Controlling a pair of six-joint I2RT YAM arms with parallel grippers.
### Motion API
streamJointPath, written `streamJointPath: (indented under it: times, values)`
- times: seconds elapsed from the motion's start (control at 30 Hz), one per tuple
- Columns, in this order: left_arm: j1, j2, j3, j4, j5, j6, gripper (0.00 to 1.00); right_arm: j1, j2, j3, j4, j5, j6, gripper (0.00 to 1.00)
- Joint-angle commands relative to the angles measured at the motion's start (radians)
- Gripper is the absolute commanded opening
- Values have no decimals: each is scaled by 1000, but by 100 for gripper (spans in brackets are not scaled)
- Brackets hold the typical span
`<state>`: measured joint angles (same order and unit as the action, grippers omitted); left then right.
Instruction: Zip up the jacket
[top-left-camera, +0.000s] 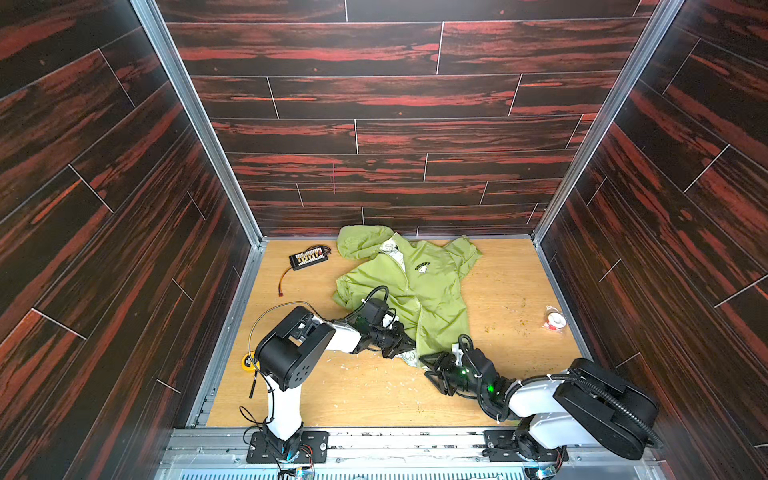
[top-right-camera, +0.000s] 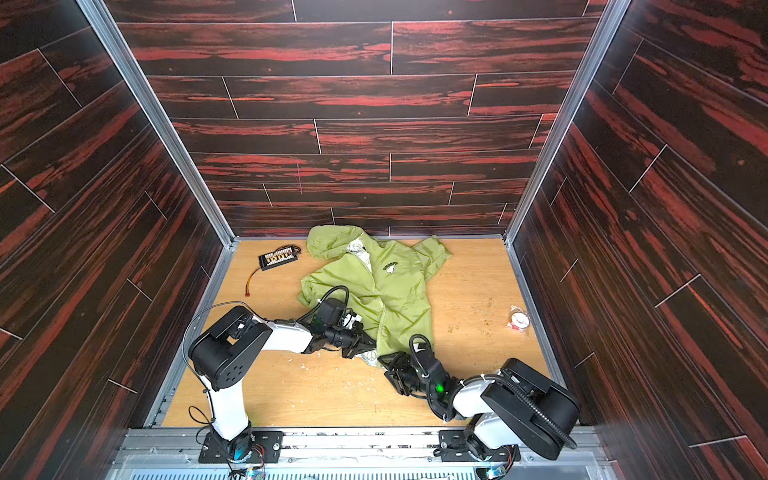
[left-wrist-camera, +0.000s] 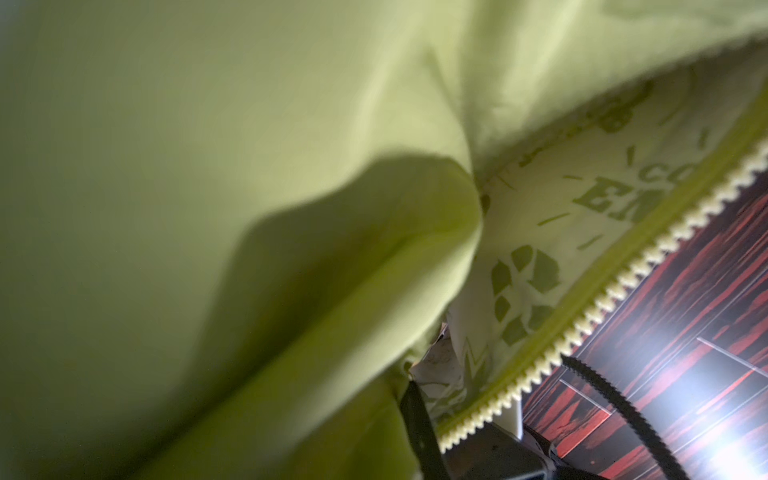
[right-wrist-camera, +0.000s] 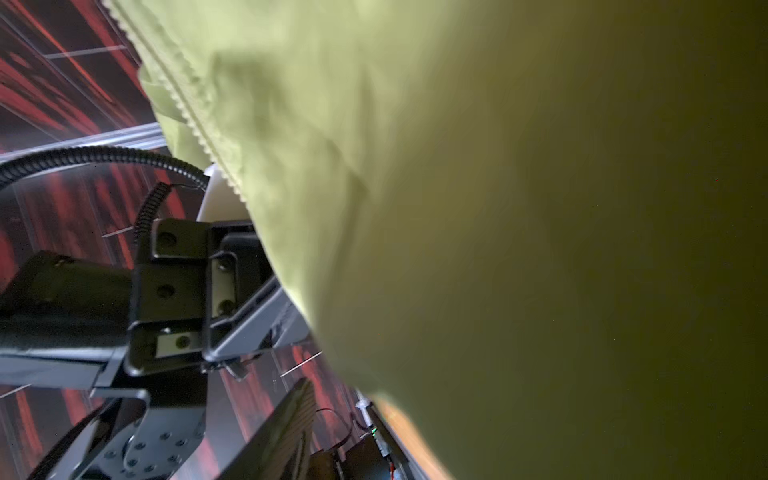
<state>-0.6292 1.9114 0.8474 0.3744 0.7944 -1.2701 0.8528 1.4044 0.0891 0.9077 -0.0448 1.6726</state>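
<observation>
Dark, red-streaked plank walls (top-left-camera: 374, 95) box in a pale wooden desk (top-left-camera: 332, 395). The jacket (top-left-camera: 432, 291) lies front up on it. Its hood (top-left-camera: 361, 243) rests against the back wall left of the middle of the far edge, and its hem reaches the desk's centre, nearest the arms. At the hem the two fronts part and the printed lining (top-left-camera: 409, 356) shows.

The left fingers (top-left-camera: 401, 345) are closed tight on the hem of the front nearer the left arm. In the left wrist view cloth fills most of the frame, and a row of zipper teeth (left-wrist-camera: 623, 286) runs along the lining's edge, joined to nothing.

The right fingers (top-left-camera: 430, 360) stand apart just beside the other front's hem corner. The right wrist view shows one of them bare and the other hidden by cloth, so I cannot tell whether they touch the jacket.

A black board (top-left-camera: 309, 257) with wires lies near the far left corner. A white-and-red roll (top-left-camera: 555, 321) lies by the right edge.
</observation>
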Motion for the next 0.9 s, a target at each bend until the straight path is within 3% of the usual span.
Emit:
streamJointPath:
  times: [0.0,0.37,0.67,0.87]
  values:
    - [-27,-37,54,-137,35,96,0,14,-11,-30,68,66,42,64]
    - [-49,-40,12,-333,-35,251,0,14,-107,-34,-65,79,31,64]
    - [-91,-47,64,-307,1,249,0,13,-120,-70,-45,72,64,63]
    - [-104,-38,105,-228,57,207,0,14,-260,-79,-213,101,61,63]
